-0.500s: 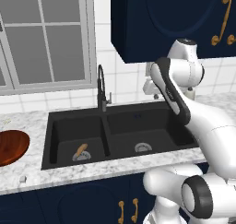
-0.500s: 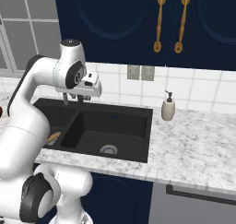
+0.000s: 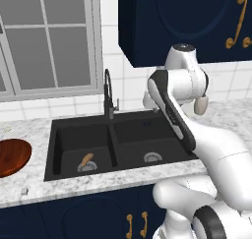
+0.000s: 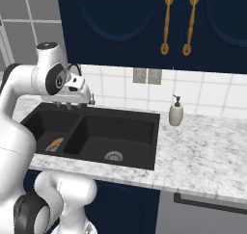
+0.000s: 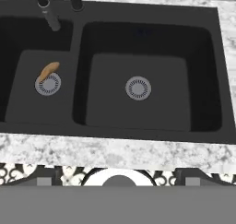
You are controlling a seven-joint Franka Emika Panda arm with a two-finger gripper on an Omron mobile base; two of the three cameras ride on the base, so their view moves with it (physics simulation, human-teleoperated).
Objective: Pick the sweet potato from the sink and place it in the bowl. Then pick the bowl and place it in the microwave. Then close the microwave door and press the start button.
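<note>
The sweet potato (image 3: 86, 160) lies in the left basin of the black sink (image 3: 147, 127), at lower left of the left base frame, resting against the round drain (image 5: 48, 85). The bowl (image 3: 11, 156) sits on the marble bench (image 3: 29, 130) at the far left edge. The pincer (image 4: 72, 103) hangs released above the sink, grasping nothing.

We face a white tiled wall (image 4: 120, 91) with a grey-framed window (image 3: 47, 41) at left. Navy upper cabinets (image 4: 144, 26) carry brass handles (image 4: 167, 22). The table (image 4: 202, 141) is speckled grey marble above navy lower cabinet doors (image 3: 88, 218).
</note>
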